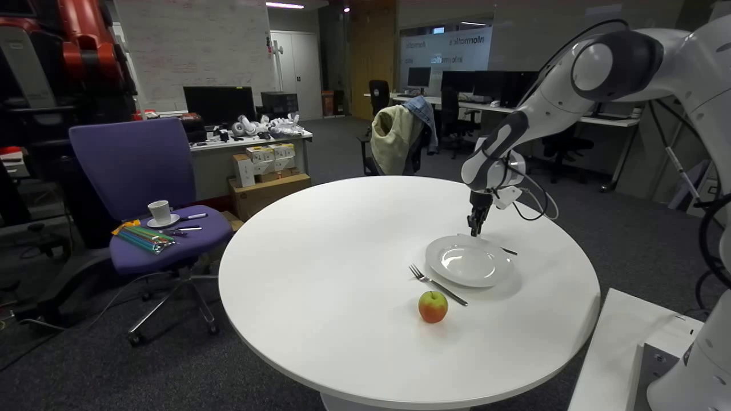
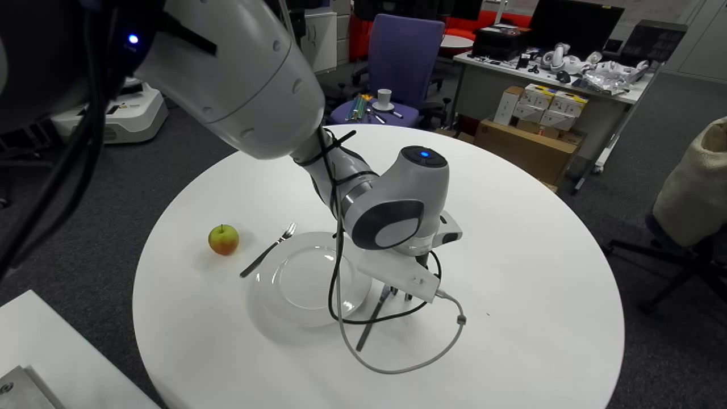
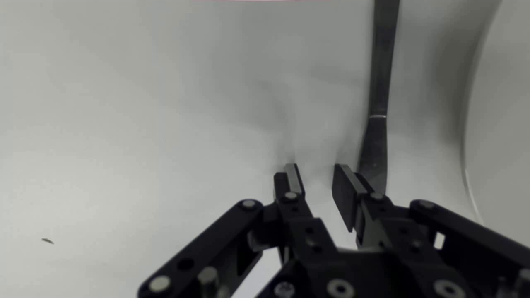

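My gripper [image 3: 316, 169] points down low over the white table, its fingers parted by a narrow gap with nothing between them. Just outside the right finger in the wrist view lies a dark metal knife [image 3: 380, 74]; its blade end is partly hidden behind that finger. Whether finger and knife touch, I cannot tell. Beyond the knife curves the rim of a white plate [image 3: 468, 124]. In an exterior view, the gripper [image 1: 475, 231] stands at the plate's [image 1: 437, 262] far edge. A fork [image 1: 445, 290] lies on the plate's opposite side, with a red-green apple [image 1: 433, 307] beside it.
The round white table [image 1: 320, 274] carries all of these. Loose cables [image 2: 339, 272] from the arm hang across the plate in an exterior view. A purple chair [image 1: 137, 165] holds a cup [image 1: 160, 211] and pens. A white side table [image 1: 634, 325] stands near the robot base.
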`<act>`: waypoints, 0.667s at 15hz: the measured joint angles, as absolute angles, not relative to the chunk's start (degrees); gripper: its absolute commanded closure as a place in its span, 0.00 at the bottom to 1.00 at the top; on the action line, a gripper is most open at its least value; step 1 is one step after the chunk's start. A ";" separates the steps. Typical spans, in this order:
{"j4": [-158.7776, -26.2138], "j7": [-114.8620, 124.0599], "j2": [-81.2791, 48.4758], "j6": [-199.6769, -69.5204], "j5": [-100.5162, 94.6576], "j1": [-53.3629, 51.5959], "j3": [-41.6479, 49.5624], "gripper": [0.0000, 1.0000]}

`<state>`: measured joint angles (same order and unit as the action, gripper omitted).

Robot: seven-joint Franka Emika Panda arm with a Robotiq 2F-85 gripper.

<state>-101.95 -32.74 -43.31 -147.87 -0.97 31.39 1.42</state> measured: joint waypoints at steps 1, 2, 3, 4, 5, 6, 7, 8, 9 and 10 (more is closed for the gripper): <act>-101.95 -32.74 -43.28 -147.87 -0.97 31.41 1.74 0.70; -101.95 -32.74 -43.17 -147.87 -0.97 31.46 2.02 0.71; -101.95 -32.74 -42.98 -147.88 -0.97 31.49 2.24 0.70; -101.96 -32.74 -42.71 -147.93 -0.98 31.48 2.41 0.69; -101.96 -32.75 -42.36 -148.03 -0.98 31.47 2.51 0.70; -101.97 -32.75 -41.89 -148.09 -0.99 31.42 2.58 0.68; -102.07 -32.78 -41.17 -148.19 -1.00 31.37 2.62 0.68; -102.12 -32.78 -40.43 -148.29 -1.01 31.29 2.62 0.68; -102.26 -32.78 -39.49 -148.31 -1.01 31.13 2.63 0.66; -102.49 -32.78 -38.45 -148.33 -1.01 30.84 2.69 0.64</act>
<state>-102.49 -32.78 -38.45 -148.33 -1.01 30.84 2.69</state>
